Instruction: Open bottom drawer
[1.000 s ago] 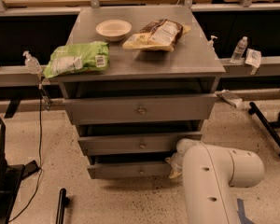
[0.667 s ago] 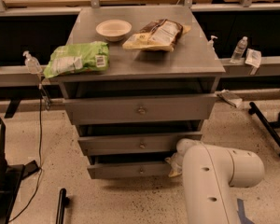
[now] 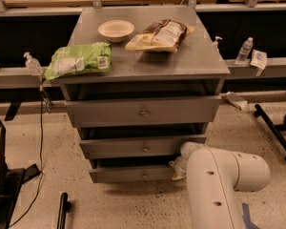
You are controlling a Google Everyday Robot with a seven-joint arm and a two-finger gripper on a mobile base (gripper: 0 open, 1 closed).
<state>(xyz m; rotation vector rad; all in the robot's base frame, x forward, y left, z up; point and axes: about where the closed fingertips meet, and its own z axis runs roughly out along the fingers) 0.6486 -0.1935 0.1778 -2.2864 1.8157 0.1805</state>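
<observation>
The grey cabinet has three drawer fronts, each with a small round knob. The bottom drawer is the lowest and narrowest, and it stands pulled a little way out with a dark gap above it. My white arm fills the lower right of the camera view. Its gripper sits at the right end of the bottom drawer, just under the middle drawer, and is largely hidden by the arm. The top drawer is also slightly out.
On the cabinet top lie a green bag, a white bowl and a brown snack bag. A dark stand and cable are at the left on the floor, with a black bar at the right.
</observation>
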